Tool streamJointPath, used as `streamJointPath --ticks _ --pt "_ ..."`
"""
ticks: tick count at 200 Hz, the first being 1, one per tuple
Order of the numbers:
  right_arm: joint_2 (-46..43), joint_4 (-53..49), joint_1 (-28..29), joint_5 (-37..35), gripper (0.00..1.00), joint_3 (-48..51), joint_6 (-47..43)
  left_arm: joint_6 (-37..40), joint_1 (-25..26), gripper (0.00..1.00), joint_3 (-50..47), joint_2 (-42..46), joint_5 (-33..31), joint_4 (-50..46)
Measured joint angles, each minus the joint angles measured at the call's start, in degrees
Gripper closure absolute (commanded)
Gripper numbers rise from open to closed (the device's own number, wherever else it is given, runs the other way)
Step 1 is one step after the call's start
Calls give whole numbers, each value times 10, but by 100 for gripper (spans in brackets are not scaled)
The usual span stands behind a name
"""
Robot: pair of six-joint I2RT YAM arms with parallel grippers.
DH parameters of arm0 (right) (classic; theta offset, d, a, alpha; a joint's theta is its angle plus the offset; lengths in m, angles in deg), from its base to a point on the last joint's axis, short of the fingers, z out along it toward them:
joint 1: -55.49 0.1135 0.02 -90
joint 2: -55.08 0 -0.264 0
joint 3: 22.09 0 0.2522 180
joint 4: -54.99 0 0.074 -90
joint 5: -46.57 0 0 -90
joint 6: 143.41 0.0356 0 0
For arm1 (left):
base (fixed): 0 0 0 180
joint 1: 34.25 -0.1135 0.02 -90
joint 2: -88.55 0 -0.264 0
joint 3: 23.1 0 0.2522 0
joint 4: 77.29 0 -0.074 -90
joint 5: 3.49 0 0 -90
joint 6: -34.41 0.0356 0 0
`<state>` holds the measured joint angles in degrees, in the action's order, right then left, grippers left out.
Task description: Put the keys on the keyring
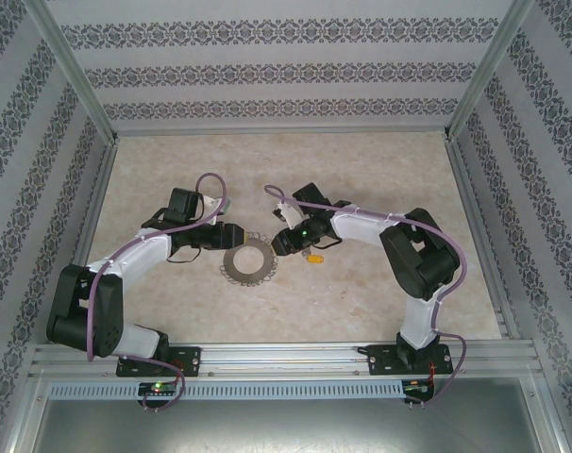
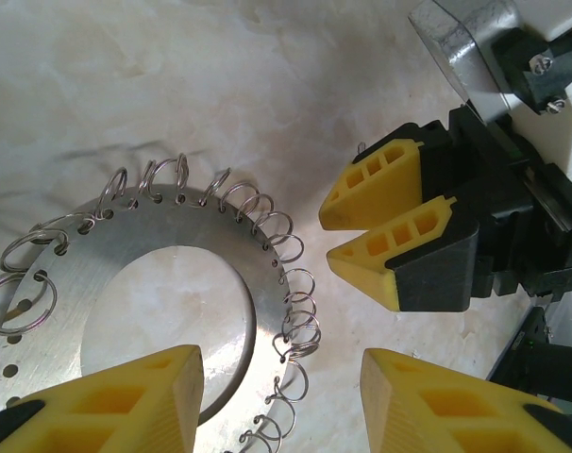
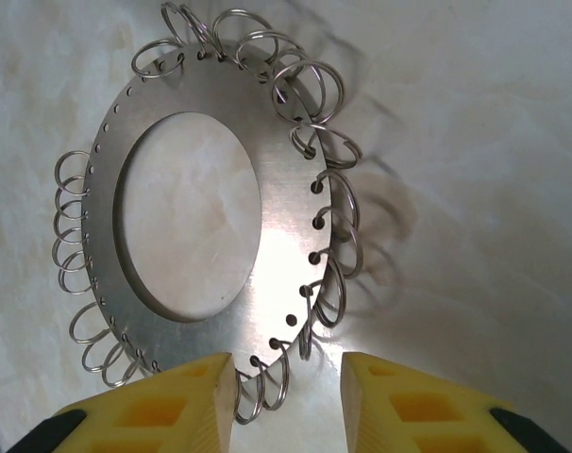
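Keyring [image 3: 286, 245] judged stiff, light, slippery, flat on desk [image 3: 475, 142]; rim hold advised. Left gripper [image 2: 278, 382] and right gripper [image 3: 286, 382] seen parted, empty.

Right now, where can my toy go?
The beige marbled tabletop is bare between the back wall and the left tool and right tool, and between the grey loop-rimmed metal ring and the near rail. It's crowded around the ring and tiny yellow-headed key.
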<state>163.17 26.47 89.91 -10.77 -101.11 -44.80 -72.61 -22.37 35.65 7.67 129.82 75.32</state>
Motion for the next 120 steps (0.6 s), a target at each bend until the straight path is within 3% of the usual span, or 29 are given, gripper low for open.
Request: streamJointPath --ticks 120 --pt "21 -10 7 13 66 -18 -3 0 -7 53 -4 0 0 0"
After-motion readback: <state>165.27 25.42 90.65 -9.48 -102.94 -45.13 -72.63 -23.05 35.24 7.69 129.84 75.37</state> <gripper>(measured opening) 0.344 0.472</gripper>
